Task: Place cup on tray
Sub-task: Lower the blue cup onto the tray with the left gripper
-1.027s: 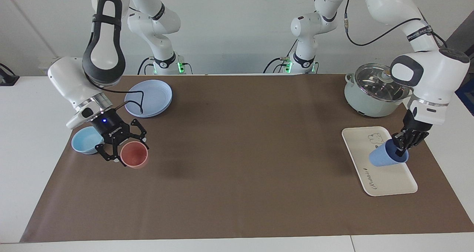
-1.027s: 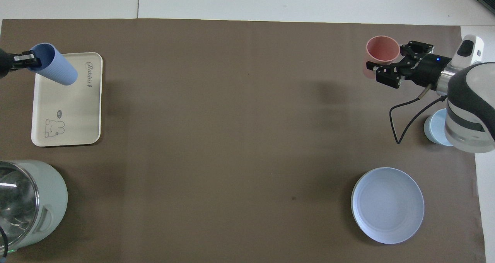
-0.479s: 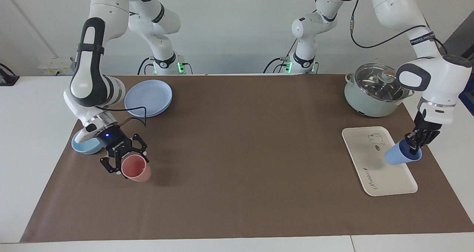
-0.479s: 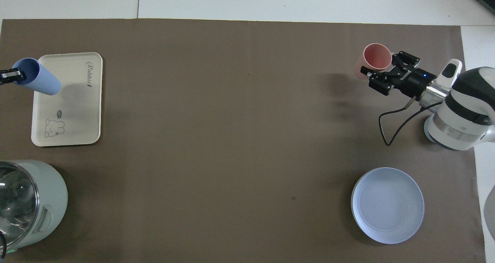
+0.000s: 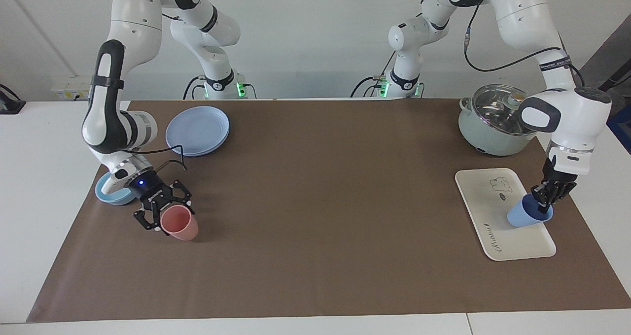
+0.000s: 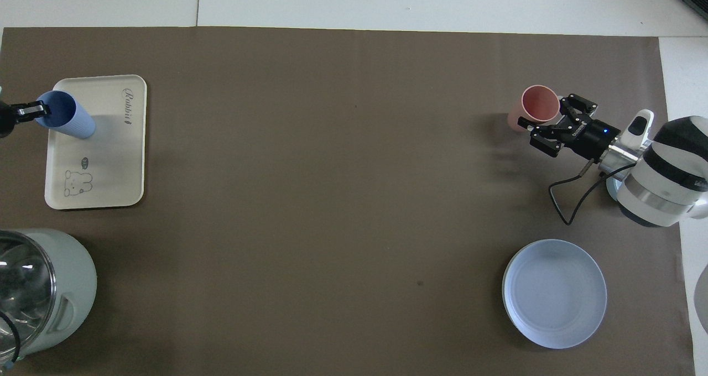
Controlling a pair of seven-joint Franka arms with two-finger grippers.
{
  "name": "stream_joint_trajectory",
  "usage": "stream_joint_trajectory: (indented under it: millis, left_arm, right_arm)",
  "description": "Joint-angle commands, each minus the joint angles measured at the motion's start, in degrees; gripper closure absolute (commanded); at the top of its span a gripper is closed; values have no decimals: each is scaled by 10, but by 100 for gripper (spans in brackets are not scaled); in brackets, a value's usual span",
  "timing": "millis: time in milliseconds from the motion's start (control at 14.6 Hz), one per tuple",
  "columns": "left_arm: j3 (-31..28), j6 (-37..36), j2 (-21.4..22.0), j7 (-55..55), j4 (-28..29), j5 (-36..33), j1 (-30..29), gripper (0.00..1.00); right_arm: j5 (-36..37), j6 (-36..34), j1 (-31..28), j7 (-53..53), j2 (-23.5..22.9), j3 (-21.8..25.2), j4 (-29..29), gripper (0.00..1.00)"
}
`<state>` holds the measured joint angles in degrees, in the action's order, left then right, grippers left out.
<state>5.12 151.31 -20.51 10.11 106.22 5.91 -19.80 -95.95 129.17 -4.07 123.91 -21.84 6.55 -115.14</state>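
The periwinkle-blue cup (image 5: 526, 216) is tilted, its base low on the cream tray (image 5: 485, 197), near the tray's edge toward the left arm's end of the table. I cannot tell whether the base touches the tray. My left gripper (image 5: 541, 206) is shut on the cup's rim from above. In the overhead view the cup (image 6: 69, 119) lies over the tray (image 6: 105, 160), with the left gripper (image 6: 40, 109) at its rim. My right gripper (image 5: 160, 216) is shut on a pink tumbler (image 5: 180, 223) low at the brown mat, also in the overhead view (image 6: 537, 104).
A pale-green pot with a glass lid (image 5: 495, 123) stands nearer to the robots than the tray. A round blue plate (image 5: 198, 129) and a light-blue bowl (image 5: 108, 193) sit at the right arm's end, the bowl partly under the right arm.
The left gripper has come down with the blue cup, which now stands more upright over the tray. The right gripper has lowered the pink tumbler toward the mat.
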Motion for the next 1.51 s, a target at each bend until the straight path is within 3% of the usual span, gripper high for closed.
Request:
stream_joint_trajectory:
  millis: [0,137,342,411,479,685,753,822,959,1164,1438]
  left_arm:
    - [4,5,10,17,11,6,0,0]
    - [9,-19,13,23,-4,5,4,0]
    - [8,-191,16,16,-119,5,28,0]
    - [9,-245,15,8,-157,-1,33,0]
    - [6,-288,15,-1,-188,-4,48,0]
    - [3,-412,18,-6,-244,-105,113,0]
    - [3,-445,19,-22,-263,-122,136,0]
    - [3,-478,21,-45,-274,-126,154,0]
    - [7,-511,46,-79,-275,-124,187,0]
    - [11,-544,106,-100,-245,-120,192,0]
    - [11,-578,172,-92,-187,-118,187,0]
  right_arm:
    - [-26,2,-2,37,24,-2,-32,100]
    - [-48,2,-1,61,20,-2,-32,100]
    - [-49,5,-2,80,20,-1,-32,100]
    - [-49,6,-1,80,20,-1,-32,87]
    - [-49,9,-2,80,20,-1,-33,80]
    - [-52,7,-2,81,17,-2,-34,75]
    - [-52,7,-2,78,18,-2,-35,58]
    - [-52,6,-2,77,18,-2,-39,3]
    - [-52,4,-2,72,18,-2,-39,0]
    - [-52,-1,-2,42,26,-1,-38,0]
    - [-33,67,25,-64,80,0,-39,0]
